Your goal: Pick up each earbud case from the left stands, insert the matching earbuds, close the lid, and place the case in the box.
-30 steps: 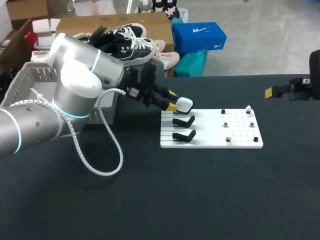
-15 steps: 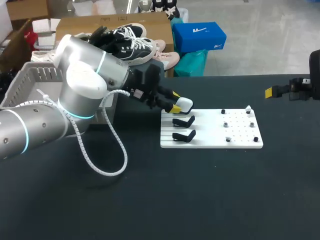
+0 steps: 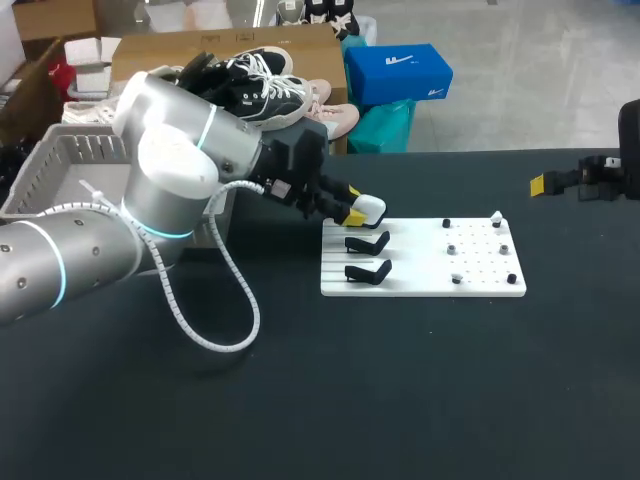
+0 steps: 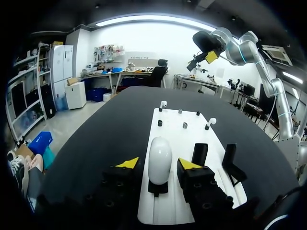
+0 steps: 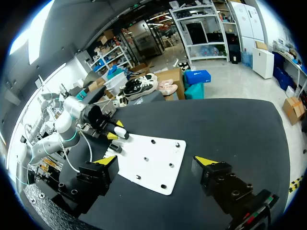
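Note:
A white earbud case (image 3: 369, 208) stands on the far stand of the white board (image 3: 420, 270); the two nearer black stands (image 3: 367, 243) are bare. My left gripper (image 3: 352, 203) reaches in from the left and straddles the case. Seen from the left wrist, the case (image 4: 159, 158) sits between the yellow fingertips (image 4: 128, 163), with a thin gap on each side, so my left gripper (image 4: 159, 164) is open. Two small earbuds (image 3: 452, 247) sit on pegs on the board's right half. At the table's far right edge, my right gripper (image 3: 548, 184) hangs wide open and holds nothing (image 5: 156, 161).
A grey slatted basket (image 3: 60, 160) stands at the table's left, behind my left arm. A white cable (image 3: 215, 300) loops down from that arm onto the black tabletop. The board lies between the two arms (image 5: 148, 160).
My left arm has pushed a little farther toward the board, and its fingers have drawn in closer around the white case. The right arm has kept still.

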Robot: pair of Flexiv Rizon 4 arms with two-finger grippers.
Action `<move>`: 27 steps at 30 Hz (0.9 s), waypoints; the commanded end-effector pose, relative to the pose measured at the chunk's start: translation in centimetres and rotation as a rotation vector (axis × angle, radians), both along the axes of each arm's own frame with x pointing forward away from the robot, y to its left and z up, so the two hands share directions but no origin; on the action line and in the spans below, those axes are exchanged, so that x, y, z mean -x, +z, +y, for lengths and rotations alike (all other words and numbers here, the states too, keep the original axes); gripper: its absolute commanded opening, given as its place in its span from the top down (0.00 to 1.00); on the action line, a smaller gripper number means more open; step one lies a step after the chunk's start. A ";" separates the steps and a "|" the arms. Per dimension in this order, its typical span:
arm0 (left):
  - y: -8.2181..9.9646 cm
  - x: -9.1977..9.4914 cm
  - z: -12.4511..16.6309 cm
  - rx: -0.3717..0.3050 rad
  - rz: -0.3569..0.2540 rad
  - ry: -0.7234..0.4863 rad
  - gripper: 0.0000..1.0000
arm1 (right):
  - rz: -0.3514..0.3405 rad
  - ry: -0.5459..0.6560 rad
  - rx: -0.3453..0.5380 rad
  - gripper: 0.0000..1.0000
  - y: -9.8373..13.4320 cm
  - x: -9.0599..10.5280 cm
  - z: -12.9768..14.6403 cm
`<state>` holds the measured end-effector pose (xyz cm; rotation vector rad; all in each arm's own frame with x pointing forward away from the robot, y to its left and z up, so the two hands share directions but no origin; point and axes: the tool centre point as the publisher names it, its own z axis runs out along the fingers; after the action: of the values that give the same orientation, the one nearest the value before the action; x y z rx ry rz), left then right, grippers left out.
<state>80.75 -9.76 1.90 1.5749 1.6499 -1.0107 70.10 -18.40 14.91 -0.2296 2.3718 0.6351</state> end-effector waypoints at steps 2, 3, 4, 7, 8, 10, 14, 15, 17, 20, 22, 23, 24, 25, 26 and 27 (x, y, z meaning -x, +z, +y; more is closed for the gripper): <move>-0.2 -0.4 -0.2 -0.001 0.006 -0.012 0.53 | 0.001 0.002 -0.001 0.00 0.0 0.0 -0.1; -0.2 -0.4 -0.2 -0.001 0.006 -0.012 0.53 | 0.001 0.002 -0.001 0.00 0.0 0.0 -0.1; -0.3 -0.4 -0.2 -0.001 0.007 -0.012 0.53 | 0.001 0.002 -0.001 0.00 0.0 0.0 -0.1; -0.4 -0.4 -0.3 -0.001 0.007 -0.012 0.55 | 0.001 0.002 -0.001 0.00 0.0 0.0 -0.1; -0.4 -0.4 -0.3 -0.002 0.007 -0.012 0.55 | 0.001 0.002 -0.001 0.00 0.0 0.0 -0.1; -0.5 -0.4 -0.4 -0.002 0.006 -0.009 0.55 | 0.001 0.002 -0.001 0.00 0.0 0.0 -0.1; -0.7 -0.4 -0.4 -0.003 0.009 0.005 0.58 | 0.001 0.002 -0.001 0.00 0.0 0.0 -0.1; -0.7 -0.4 -0.4 -0.003 0.008 0.008 0.59 | 0.001 0.002 -0.001 0.00 0.0 0.0 -0.1; -0.8 -0.4 -0.4 -0.001 0.011 0.017 0.60 | 0.001 0.002 -0.001 0.00 0.0 0.0 -0.1; -0.8 -0.5 -0.4 0.002 0.009 0.021 0.65 | 0.001 0.002 -0.001 0.00 0.0 0.0 -0.1; -0.7 -0.5 -0.4 0.005 0.006 0.024 0.73 | 0.001 0.002 -0.001 0.00 0.0 0.0 -0.1; -0.7 -0.5 -0.4 0.006 0.005 0.025 0.75 | 0.001 0.002 -0.001 0.00 0.0 0.0 -0.1; -0.6 -0.5 -0.4 0.007 0.003 0.026 0.79 | 0.001 0.002 -0.001 0.00 0.0 0.0 -0.1; -0.6 -0.5 -0.4 0.008 0.003 0.027 0.88 | 0.001 0.002 -0.001 0.00 0.0 0.0 -0.1; -0.6 -0.4 -0.4 0.009 0.002 0.027 1.00 | 0.001 0.002 -0.001 0.00 0.0 0.0 -0.1; -0.5 -0.3 -0.4 0.010 0.001 0.027 1.00 | 0.001 0.002 -0.001 0.00 0.0 0.0 -0.1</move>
<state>81.34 -10.13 1.39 1.5471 1.6623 -1.0098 70.10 -18.40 14.91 -0.2296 2.3718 0.6351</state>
